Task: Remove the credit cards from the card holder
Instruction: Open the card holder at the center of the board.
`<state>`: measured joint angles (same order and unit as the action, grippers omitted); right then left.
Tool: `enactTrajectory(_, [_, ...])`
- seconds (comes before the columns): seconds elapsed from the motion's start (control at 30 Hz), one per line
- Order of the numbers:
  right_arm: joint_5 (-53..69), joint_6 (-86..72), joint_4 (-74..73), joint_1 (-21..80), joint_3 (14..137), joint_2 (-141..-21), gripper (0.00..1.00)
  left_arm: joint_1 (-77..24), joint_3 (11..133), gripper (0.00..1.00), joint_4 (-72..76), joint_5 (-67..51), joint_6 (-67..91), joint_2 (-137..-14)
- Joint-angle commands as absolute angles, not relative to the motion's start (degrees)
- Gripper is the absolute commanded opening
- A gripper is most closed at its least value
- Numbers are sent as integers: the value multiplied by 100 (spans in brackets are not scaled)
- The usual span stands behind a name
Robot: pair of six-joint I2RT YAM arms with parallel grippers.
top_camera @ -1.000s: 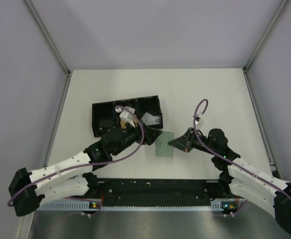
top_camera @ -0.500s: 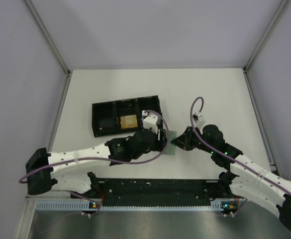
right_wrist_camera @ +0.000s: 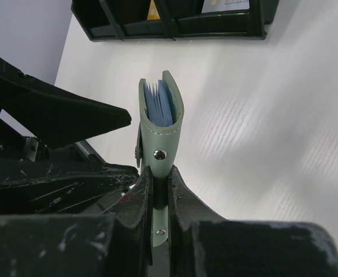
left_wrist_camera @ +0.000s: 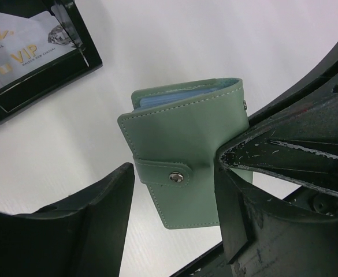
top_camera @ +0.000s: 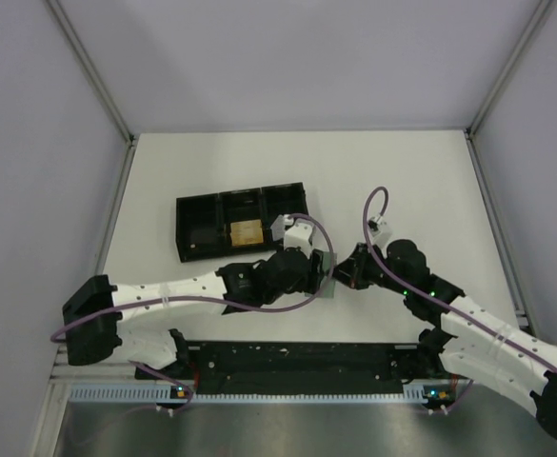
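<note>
- Far left: black tray [top_camera: 190, 228], well apart from the left claw and out past its left finger. A tan-gold card [top_camera: 248, 232] lies in its middle compartment, and the left wrist view shows a pale card printed VIP [left_wrist_camera: 24, 49] in another. I judge these are cards already pulled and parked there to keep the work spot free.
- Left claw [left_wrist_camera: 174, 190]: jaws wide, holding nothing. One finger sits on each side of the snap strap [left_wrist_camera: 157, 173], near it. I can't confirm contact. My read is that it is lined up to pop the strap, since nothing comes out while that flap is buttoned.
- Between the two claws: the card holder [right_wrist_camera: 170, 109], mint green, standing on edge with its open mouth pointing up. The strap is snapped across the face turned to the left claw. Blue sleeves [right_wrist_camera: 159, 104] show in the mouth. I can't tell whether any cards remain in them.
- Right claw [right_wrist_camera: 160, 173]: narrow, clamped on the holder's near edge, one finger on each face, just behind a rivet. It grips at the side edge, which I take as deliberate: it leaves the strap and mouth exposed for the other claw and braces the holder against a tug.
- Judgement: task partway done. The next move needs a small, square pull on the strap. The risk is the holder twisting in the clamp.
</note>
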<state>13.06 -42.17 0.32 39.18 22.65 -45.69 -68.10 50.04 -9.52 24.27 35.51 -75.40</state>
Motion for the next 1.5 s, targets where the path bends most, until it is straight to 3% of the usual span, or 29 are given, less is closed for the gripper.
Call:
enactTrajectory(0.0, [1283, -4219, 255, 4034, 2522, -4438, 0, -6838, 5265, 61, -642, 2399, 3586, -7672])
enactTrajectory(0.5, [1266, -4149, 132, 4052, 2628, -4342, 0, -6855, 5370, 44, -1133, 2575, 3630, -8068])
enactTrajectory(0.73, [1248, -4140, 97, 4052, 2663, -4333, 0, -6855, 5537, 40, -1502, 2725, 3647, -8218])
enactTrajectory(0.8, [1239, -4122, 79, 4052, 2663, -4333, 0, -6855, 5546, 32, -1529, 2725, 3647, -8235])
enactTrajectory(0.93, [1213, -4113, 53, 4060, 2672, -4333, 0, -6855, 5598, 0, -1748, 2917, 3788, -8262])
enactTrajectory(1.47, [1028, -4043, -352, 4060, 2610, -4245, 0, -6390, 4932, 0, -2329, 3270, 4359, -7656])
